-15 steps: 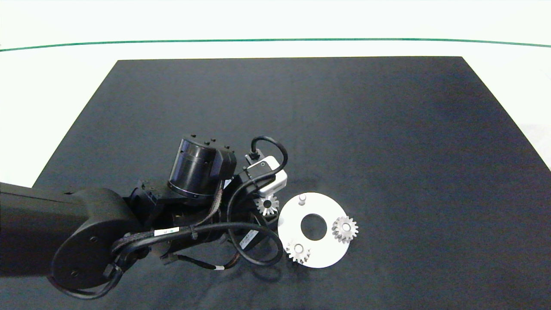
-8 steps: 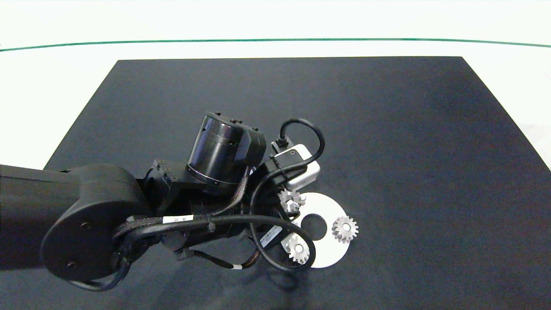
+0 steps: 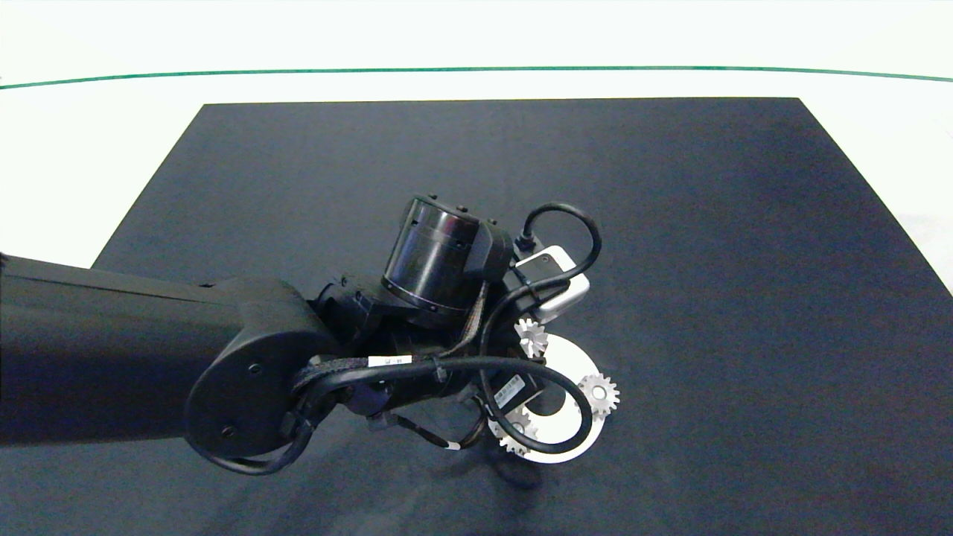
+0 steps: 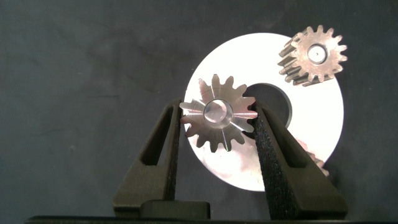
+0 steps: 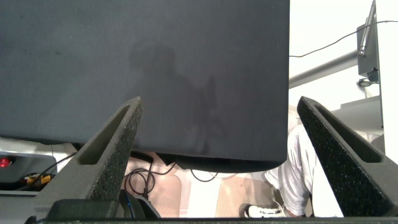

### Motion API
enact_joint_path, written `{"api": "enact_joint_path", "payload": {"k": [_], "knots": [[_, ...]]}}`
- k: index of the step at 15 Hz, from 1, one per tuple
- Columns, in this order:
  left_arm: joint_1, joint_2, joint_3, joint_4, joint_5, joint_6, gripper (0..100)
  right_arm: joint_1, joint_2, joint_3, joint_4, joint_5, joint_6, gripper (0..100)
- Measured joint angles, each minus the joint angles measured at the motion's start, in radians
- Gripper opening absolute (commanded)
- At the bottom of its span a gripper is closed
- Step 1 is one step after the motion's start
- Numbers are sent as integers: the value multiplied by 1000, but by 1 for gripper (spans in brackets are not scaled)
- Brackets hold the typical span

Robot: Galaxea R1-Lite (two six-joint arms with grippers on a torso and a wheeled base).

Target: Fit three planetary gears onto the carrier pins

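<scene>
Left arm reaching in over the black mat (image 3: 670, 223). The left gripper (image 4: 219, 121) clamps a small silvery gear (image 4: 217, 113) between its two fingers, flat face up, held above the white disc (image 4: 317, 124) near the rim of its centre hole. A second gear (image 3: 598, 394) sits on the disc's right side; a third gear (image 3: 515, 432) sits at its near edge, partly hidden behind a black cable (image 3: 555, 447). Compared with a second ago, the arm has travelled rightward, carrying the held gear from beside the disc to above it. The right gripper (image 5: 217, 155) hangs beyond the mat's edge, its fingers spread wide and holding nothing.
</scene>
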Motion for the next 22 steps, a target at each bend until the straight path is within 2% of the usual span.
{"api": "enact_joint_path", "payload": {"k": [22], "knots": [[26,53,-10,-34,-2,5,4,0,-22,-8,2,-1,-1,100]]}}
